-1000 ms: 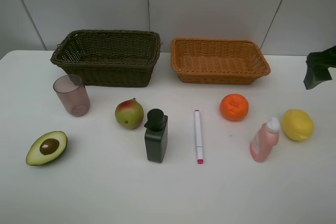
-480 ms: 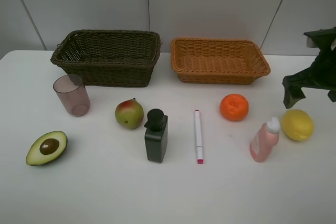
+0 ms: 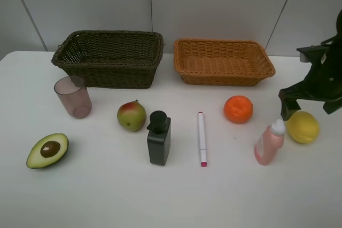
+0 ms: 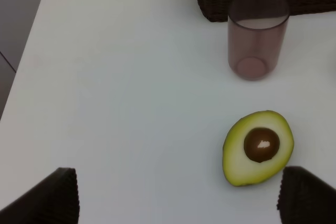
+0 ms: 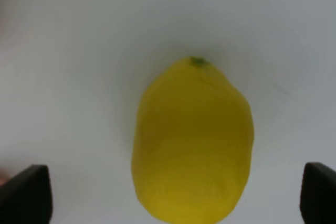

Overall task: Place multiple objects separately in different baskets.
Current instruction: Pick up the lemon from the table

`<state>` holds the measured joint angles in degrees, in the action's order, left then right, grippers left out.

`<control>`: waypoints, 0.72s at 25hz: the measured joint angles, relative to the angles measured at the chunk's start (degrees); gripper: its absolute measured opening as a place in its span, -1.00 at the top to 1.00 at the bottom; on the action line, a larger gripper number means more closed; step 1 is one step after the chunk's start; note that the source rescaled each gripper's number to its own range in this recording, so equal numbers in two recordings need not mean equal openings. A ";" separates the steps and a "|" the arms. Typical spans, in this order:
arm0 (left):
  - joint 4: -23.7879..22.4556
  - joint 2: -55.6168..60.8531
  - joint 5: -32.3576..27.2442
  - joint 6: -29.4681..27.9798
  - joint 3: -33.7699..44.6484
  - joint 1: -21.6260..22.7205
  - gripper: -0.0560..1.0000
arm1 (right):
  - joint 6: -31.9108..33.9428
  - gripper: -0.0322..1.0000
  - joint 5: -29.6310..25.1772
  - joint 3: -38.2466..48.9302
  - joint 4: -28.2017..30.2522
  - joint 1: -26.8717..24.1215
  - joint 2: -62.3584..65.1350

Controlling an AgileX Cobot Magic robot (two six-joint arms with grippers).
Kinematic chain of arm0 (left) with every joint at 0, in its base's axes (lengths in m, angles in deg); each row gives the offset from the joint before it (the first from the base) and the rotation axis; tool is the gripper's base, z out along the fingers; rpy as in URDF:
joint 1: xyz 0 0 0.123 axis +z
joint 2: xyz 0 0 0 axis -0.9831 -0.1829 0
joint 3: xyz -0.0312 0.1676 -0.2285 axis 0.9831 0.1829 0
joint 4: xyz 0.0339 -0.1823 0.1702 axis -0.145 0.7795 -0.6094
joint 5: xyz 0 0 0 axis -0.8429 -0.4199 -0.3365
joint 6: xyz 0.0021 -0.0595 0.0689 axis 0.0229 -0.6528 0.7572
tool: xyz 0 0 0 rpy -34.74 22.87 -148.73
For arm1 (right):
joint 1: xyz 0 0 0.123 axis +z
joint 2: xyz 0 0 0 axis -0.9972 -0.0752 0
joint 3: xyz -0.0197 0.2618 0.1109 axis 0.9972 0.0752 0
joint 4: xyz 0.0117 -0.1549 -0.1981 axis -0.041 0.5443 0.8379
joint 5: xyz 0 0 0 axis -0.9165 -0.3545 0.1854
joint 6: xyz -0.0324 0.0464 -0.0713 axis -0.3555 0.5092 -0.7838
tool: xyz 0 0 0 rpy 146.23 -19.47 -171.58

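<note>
Exterior high view: the right gripper (image 3: 307,104), its arm cut off by the frame, hangs over the lemon (image 3: 302,127) near the tabletop's right edge. Left wrist view: the left gripper (image 4: 181,198) is spread wide, only its tips visible, the halved avocado (image 4: 257,148) just beside one. Right wrist view: jaws apart, lemon blurred.

Noted right arm (image 3: 319,76) as matte black, blocky and angular. Seen on right gripper (image 5: 170,195): two black fingers (image 5: 23,195), squared tips, soft with blur up close. Seen on left gripper (image 4: 176,198): same black fingers, fine ribbing down inner faces, corners slightly rounded. Could not make out cables or screws at this range
</note>
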<state>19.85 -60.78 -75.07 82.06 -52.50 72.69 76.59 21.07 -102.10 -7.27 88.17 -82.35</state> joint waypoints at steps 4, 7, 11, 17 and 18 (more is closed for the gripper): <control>0.00 0.00 0.00 0.00 0.00 0.00 -1.00 | -0.44 -1.00 0.18 0.00 0.00 0.00 -2.97; 0.00 0.00 0.00 0.00 0.00 0.00 -1.00 | -0.66 -1.00 0.32 0.00 -0.05 0.00 -4.97; 0.00 0.00 0.00 0.00 0.00 0.00 -1.00 | -0.72 -1.00 0.98 -0.05 -0.05 0.00 -6.71; 0.00 0.00 0.00 0.00 0.00 0.00 -1.00 | -0.82 -1.00 2.08 -0.05 -0.05 0.00 -8.28; 0.00 0.00 0.00 0.00 0.00 0.00 -1.00 | -0.84 -1.00 2.08 -0.05 -0.05 0.00 -8.82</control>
<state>19.85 -60.78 -75.07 82.06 -52.50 72.69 75.75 23.14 -102.15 -7.31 88.17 -91.17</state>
